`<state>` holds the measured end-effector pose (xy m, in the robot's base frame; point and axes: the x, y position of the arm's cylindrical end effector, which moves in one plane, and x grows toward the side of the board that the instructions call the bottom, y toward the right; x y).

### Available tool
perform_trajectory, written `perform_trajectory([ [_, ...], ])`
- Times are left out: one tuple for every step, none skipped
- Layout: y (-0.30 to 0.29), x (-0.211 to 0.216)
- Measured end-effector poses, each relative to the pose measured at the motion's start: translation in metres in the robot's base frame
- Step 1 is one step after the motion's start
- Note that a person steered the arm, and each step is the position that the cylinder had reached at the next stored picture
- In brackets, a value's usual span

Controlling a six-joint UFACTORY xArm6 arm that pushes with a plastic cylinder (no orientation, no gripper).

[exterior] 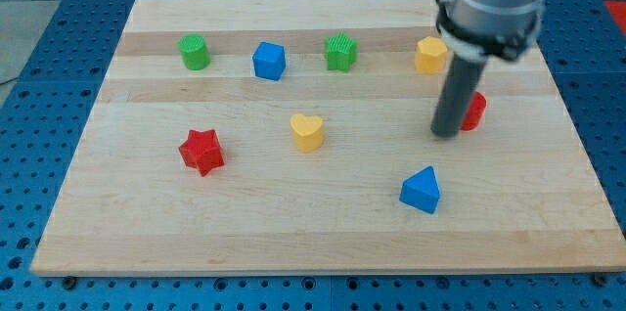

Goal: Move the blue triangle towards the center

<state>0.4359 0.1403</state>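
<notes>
The blue triangle (421, 191) lies on the wooden board (323, 233) toward the view's lower right. My tip (447, 135) is at the end of the dark rod, above and slightly right of the blue triangle, with a gap between them. The tip stands right beside a red block (475, 111), which the rod partly hides.
A yellow heart (307, 132) lies near the board's middle. A red star (201, 151) is at the left. Along the top are a green cylinder (195, 53), a blue cube (269, 61), a green block (340, 53) and a yellow block (430, 56).
</notes>
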Motion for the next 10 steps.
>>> perform_trajectory([
  [0.0, 0.025],
  [-0.007, 0.081],
  [-0.003, 0.116],
  [0.008, 0.137],
  [-0.031, 0.121],
  [-0.013, 0.053],
  [-0.006, 0.038],
  [-0.003, 0.094],
  [-0.003, 0.109],
  [-0.025, 0.109],
])
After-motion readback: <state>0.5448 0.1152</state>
